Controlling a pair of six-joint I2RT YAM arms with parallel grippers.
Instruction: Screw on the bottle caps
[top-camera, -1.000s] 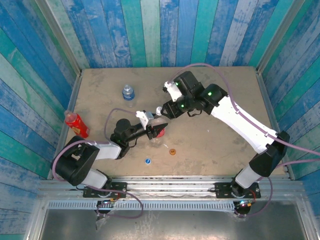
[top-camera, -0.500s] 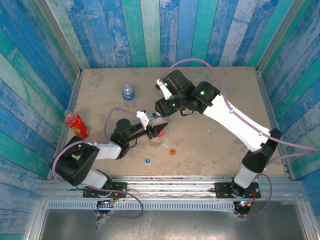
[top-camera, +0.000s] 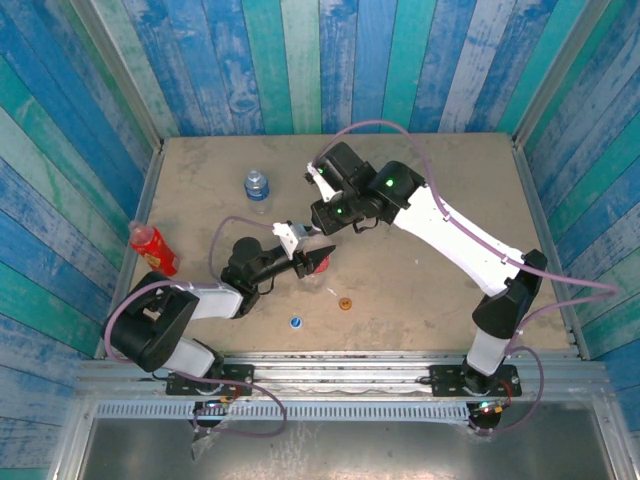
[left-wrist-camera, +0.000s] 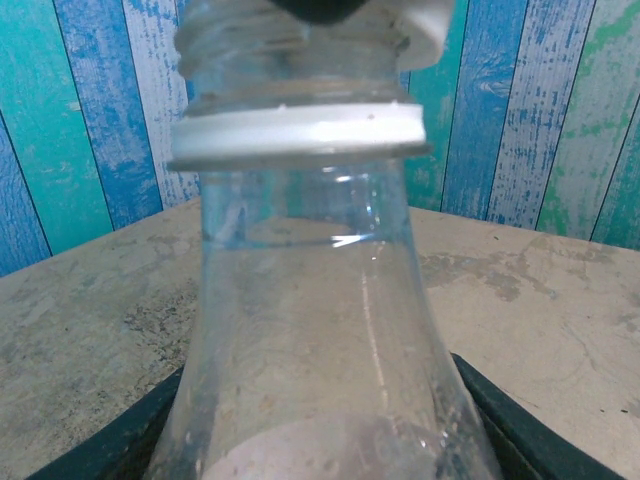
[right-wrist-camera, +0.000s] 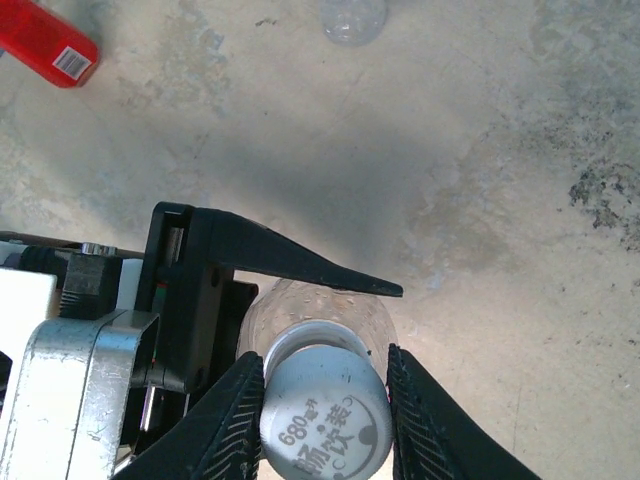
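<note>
Cap (right-wrist-camera: 325, 408) atop bottle (right-wrist-camera: 318, 305), snug between right end effector (right-wrist-camera: 323, 358) fingers (right-wrist-camera: 232, 425).

White cap (right-wrist-camera: 325, 408), clear bottle (left-wrist-camera: 320, 340), blue-and-teal striped plank walls (top-camera: 300, 60)

Right fingers (right-wrist-camera: 232, 425) pinched close, left fingers (right-wrist-camera: 290, 265) clamped, arms meeting

Table (top-camera: 440, 170) R half + far-R corner: open, nothing standing. Centre blocked: L gripper (top-camera: 315, 260) clamped on clear bottle (left-wrist-camera: 320, 330), R gripper (right-wrist-camera: 323, 360) right above, fingers hugging white cap (right-wrist-camera: 325, 415). R arm (top-camera: 450, 235) spans diag. from near-R to centre. L arm (top-camera: 215, 295) low across near-L. Blue-label bottle (top-camera: 257, 185) upright far-L. Red bottle (top-camera: 153, 248) at L wall. Blue cap (top-camera: 296, 322), orange cap (top-camera: 345, 303) near front, apart. Plank walls (top-camera: 300, 60) close 3 sides.
</note>
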